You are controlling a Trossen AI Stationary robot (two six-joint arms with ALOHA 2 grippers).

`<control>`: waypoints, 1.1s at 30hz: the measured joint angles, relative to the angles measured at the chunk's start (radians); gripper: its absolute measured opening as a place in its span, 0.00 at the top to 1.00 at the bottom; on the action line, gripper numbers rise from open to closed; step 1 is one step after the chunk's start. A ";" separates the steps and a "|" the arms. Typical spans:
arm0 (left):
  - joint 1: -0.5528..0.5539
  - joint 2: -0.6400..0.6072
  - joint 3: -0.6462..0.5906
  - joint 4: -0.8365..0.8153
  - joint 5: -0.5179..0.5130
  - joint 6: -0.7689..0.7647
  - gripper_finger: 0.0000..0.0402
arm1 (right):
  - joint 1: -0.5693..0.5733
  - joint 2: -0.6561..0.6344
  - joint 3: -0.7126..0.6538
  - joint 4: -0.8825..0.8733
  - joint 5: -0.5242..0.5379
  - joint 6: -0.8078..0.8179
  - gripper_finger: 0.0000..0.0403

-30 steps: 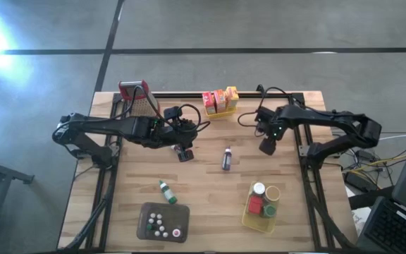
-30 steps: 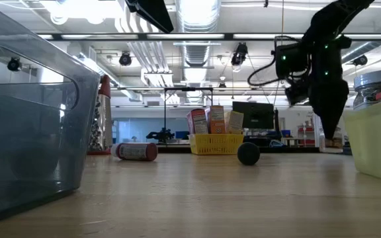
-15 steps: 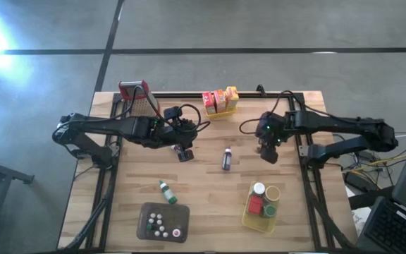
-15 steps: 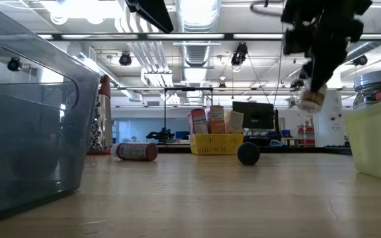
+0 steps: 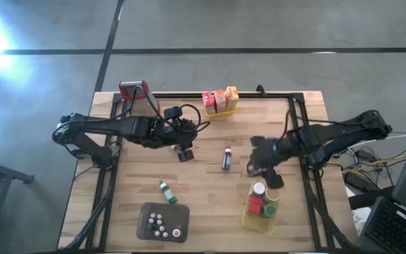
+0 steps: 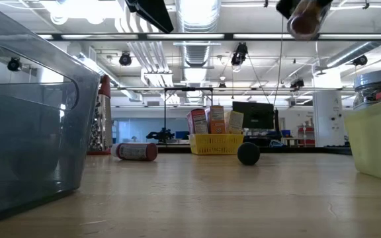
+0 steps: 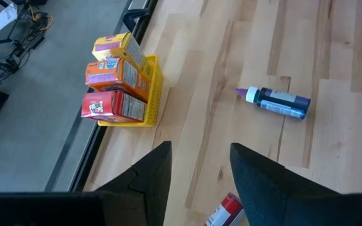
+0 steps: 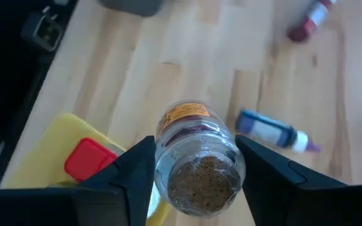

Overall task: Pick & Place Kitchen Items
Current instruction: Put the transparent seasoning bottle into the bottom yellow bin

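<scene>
Light wood table [image 5: 210,183]; clear glossy jar [image 8: 197,158]; yellow plastic basket [image 8: 49,150].

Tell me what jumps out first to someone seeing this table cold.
The right gripper holds a clear spice jar in the air, beside the yellow basket near the table's front right. A purple-tipped bottle lies on its side mid-table. At the back edge, a small yellow basket holds three colourful boxes.
</scene>
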 joint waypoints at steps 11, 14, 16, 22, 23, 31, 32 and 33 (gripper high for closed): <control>0.000 0.000 0.000 0.001 0.000 0.000 0.58 | 0.269 0.242 0.173 -0.079 0.232 -0.175 0.52; 0.000 0.000 0.000 0.001 0.000 0.000 0.58 | 0.316 0.324 0.226 -0.155 0.270 -0.152 0.51; 0.000 0.000 0.000 0.001 0.000 0.000 0.58 | 0.344 0.380 0.260 -0.206 0.285 -0.151 0.52; 0.000 0.000 0.000 0.001 0.000 0.000 0.58 | 0.414 0.513 0.353 -0.311 0.284 -0.110 0.54; 0.000 0.000 0.000 0.001 0.000 0.000 0.58 | 0.425 0.527 0.369 -0.324 0.283 -0.102 0.54; 0.000 0.000 0.000 0.000 0.000 0.000 0.58 | 0.511 0.578 0.438 -0.324 0.282 -0.037 0.50; 0.000 0.000 0.000 0.001 0.000 0.000 0.58 | 0.519 0.581 0.440 -0.324 0.282 -0.030 0.51; 0.000 0.000 0.000 0.000 0.000 0.000 0.58 | 0.527 0.584 0.440 -0.322 0.282 -0.023 0.52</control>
